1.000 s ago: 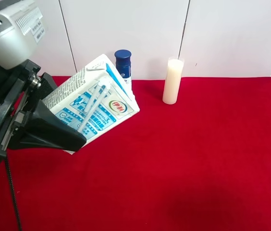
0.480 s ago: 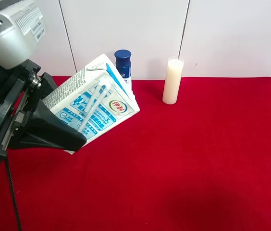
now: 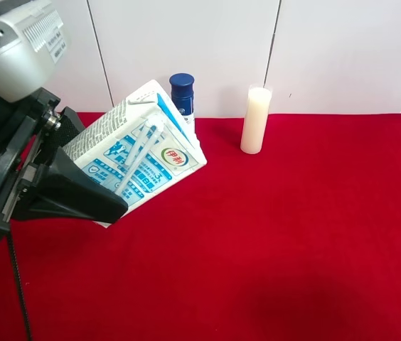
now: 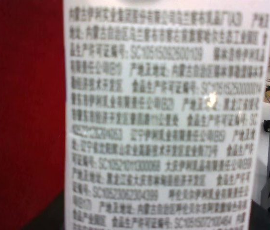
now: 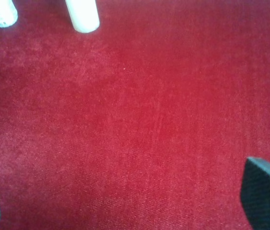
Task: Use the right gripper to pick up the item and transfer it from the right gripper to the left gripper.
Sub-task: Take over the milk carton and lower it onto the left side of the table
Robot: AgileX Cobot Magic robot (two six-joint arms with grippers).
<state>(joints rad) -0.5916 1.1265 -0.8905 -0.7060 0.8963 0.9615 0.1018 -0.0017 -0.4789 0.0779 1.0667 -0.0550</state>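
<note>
My left gripper (image 3: 87, 188) was clamped on the item (image 3: 143, 153), tilted over the cloth (image 3: 293, 234). Print filled my close view, so pad seating was unsure. My right gripper (image 5: 125, 196) hung spread, empty. Best: grip firmly, avoid the bottle (image 3: 182, 92) behind.

Item: we see the white, blue-printed carton (image 3: 140, 153) held tilted near the red cloth's (image 3: 293, 234) far-left corner.
Left gripper (image 3: 101, 181): clamped on it.
Right gripper (image 5: 128, 199): fingers wide apart.

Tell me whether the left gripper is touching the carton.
Touching. The exterior high view shows the left gripper with fingers clamped on the tilted carton.
</note>
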